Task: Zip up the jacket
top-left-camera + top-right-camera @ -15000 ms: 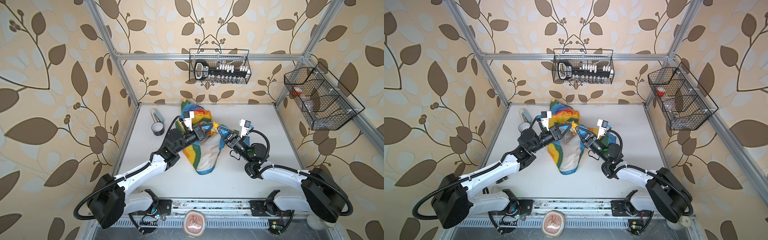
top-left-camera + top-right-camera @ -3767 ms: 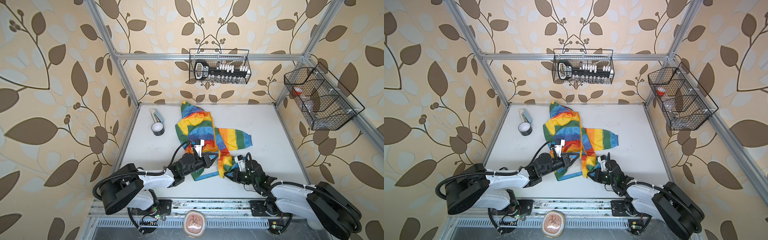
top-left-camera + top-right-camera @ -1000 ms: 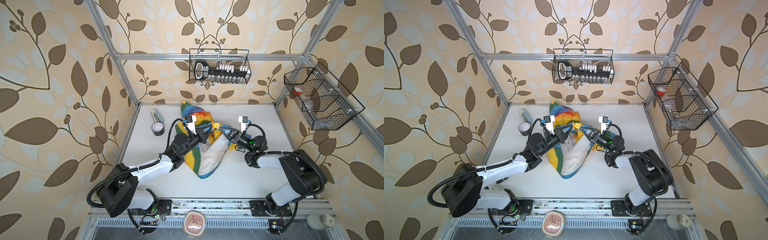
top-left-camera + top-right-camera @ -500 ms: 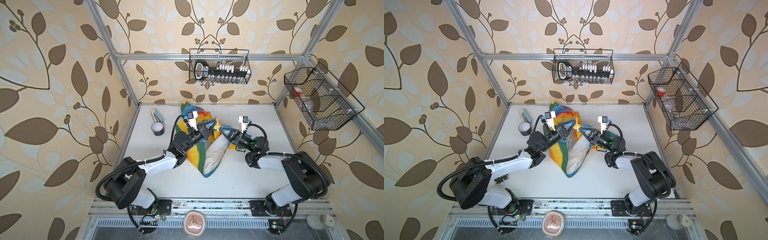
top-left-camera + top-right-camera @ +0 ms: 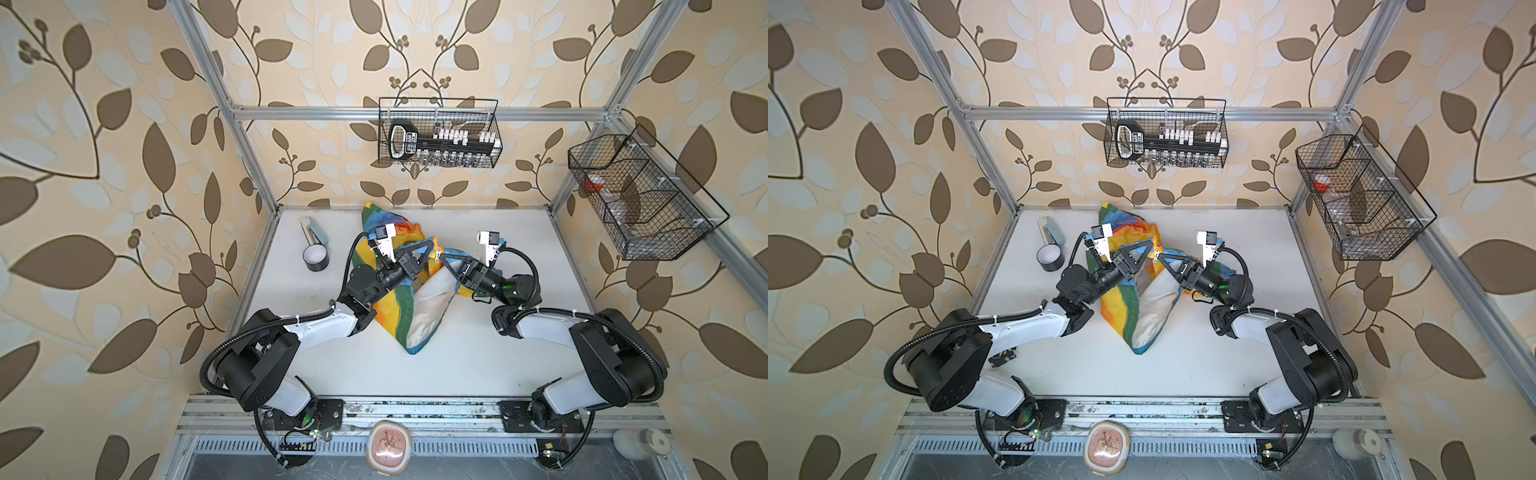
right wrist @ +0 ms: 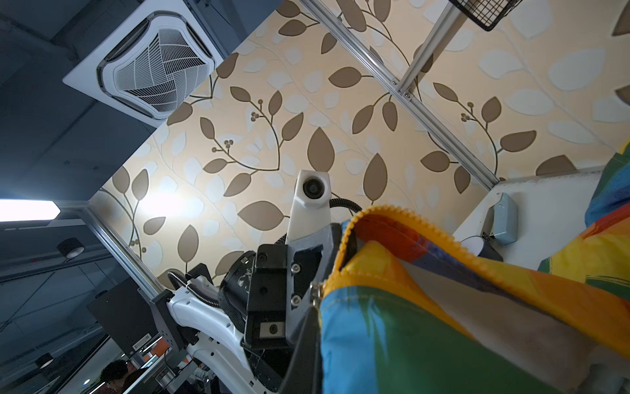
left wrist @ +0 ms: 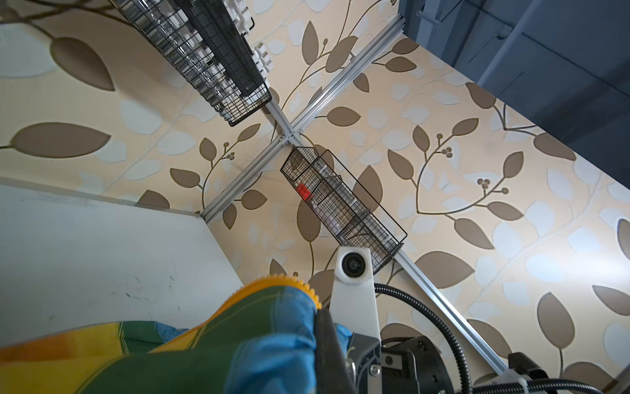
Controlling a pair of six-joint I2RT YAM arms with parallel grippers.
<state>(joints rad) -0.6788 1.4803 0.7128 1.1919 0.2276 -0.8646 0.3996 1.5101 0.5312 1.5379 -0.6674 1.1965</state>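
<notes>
Jacket (image 5: 409, 316) isn't lying flat anymore. It dangles over the middle of the table (image 5: 519, 232), toward the back edge. Our left fingers (image 5: 404, 259) and right fingers (image 5: 457, 266) each pinch a zipper side (image 6: 409, 215), closer together now, so we guess joining them comes next.

Both top views look steeply down from high over the front rail (image 5: 415, 409), side by side and facing the same way, so they share nearly the whole white table (image 5: 478, 365). The left wrist view sits low, very close to the jacket (image 7: 191, 358), tilted up toward the back right corner and the side wire basket (image 7: 341, 204), while the right wrist view, just as close to the cloth, faces the opposite way up to a ceiling vent (image 6: 150, 71); each shows the other arm's wrist camera (image 7: 353, 266)
</notes>
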